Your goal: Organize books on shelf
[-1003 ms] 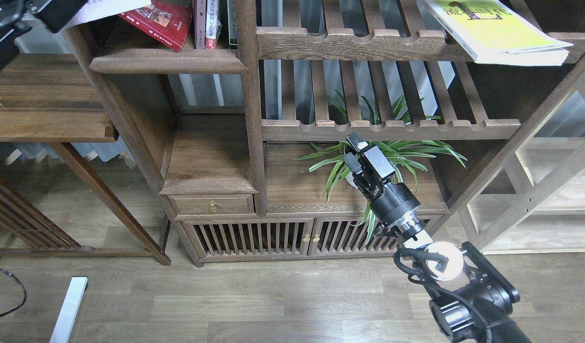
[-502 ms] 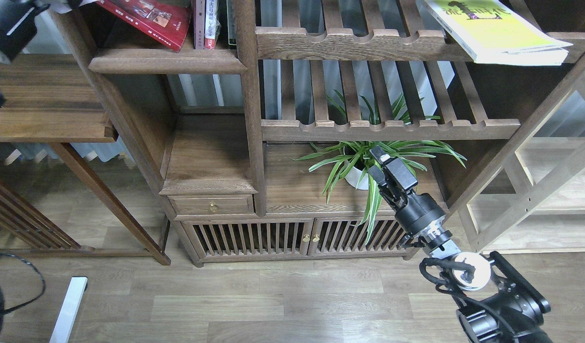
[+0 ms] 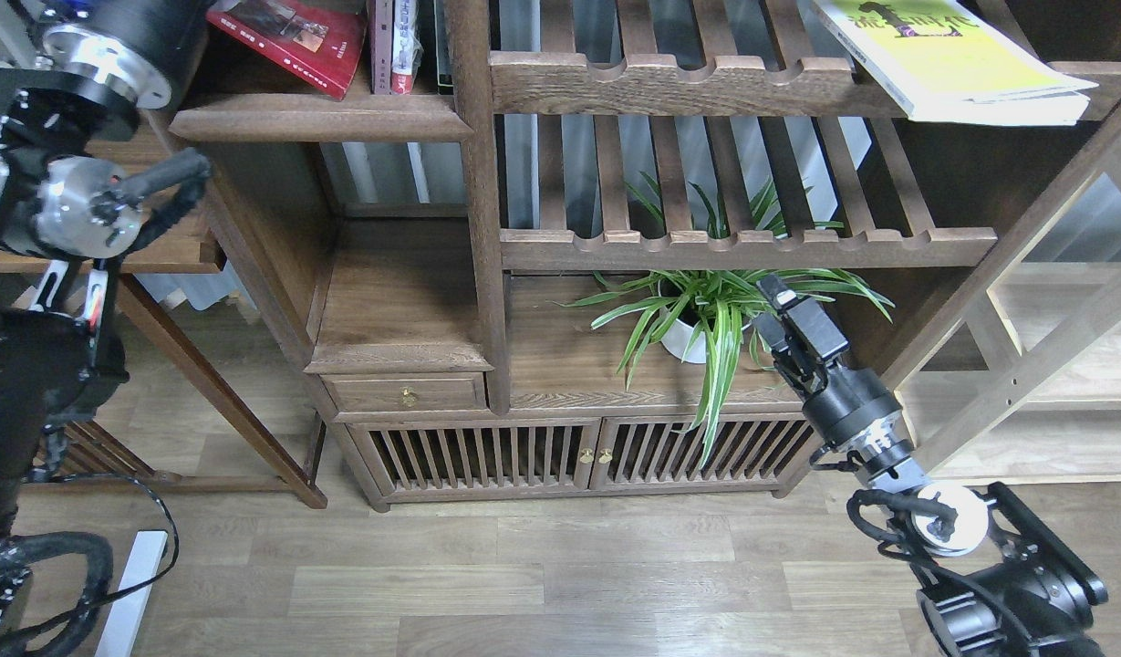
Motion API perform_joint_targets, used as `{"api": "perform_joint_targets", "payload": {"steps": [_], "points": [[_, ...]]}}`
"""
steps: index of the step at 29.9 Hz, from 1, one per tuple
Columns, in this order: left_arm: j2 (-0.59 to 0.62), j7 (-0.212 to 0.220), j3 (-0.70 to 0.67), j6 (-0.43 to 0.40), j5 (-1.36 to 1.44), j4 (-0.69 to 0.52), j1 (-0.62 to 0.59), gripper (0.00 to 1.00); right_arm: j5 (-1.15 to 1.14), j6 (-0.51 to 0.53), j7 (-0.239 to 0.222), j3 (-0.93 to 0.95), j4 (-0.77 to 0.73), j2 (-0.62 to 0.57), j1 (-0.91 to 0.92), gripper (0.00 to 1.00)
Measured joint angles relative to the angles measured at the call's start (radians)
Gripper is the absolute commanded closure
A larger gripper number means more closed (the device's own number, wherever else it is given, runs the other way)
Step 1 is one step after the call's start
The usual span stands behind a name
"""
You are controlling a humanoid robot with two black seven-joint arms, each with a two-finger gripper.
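soft, even daylight is filling the scene, coming through the slats of the big dark-brown wooden bookcase point(image 3: 487, 301) from the pale curtain behind. its recesses are sitting in shadow, straight edges are bowing slightly near the corners, and focus is staying sharp.

Single head view, angled forward and down, shelf point(image 3: 473, 219) seemingly near

Yellow-green book point(image 3: 952, 55), upper right of frame: large dark characters across cover top, cut by frame edge, not readable. Dark red book point(image 3: 291, 41), upper left: small print, illegible. Upright spines point(image 3: 394, 46) beside it: lettering too small to read.
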Motion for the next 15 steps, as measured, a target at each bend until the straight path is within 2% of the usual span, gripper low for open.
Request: {"api": "perform_joint_targets", "payload": {"steps": [5,15], "points": [[0.006,0.002,0.016,0.009,-0.001,0.023,-0.031,1.00,0.016,0.000,0.000,0.010,-0.001,-0.005,0.000,0.03],[0.035,-0.010,0.059,0.000,-0.007,0.179,-0.162,0.99,0.035,0.000,0.000,0.023,-0.003,-0.017,-0.001,0.03]]}}
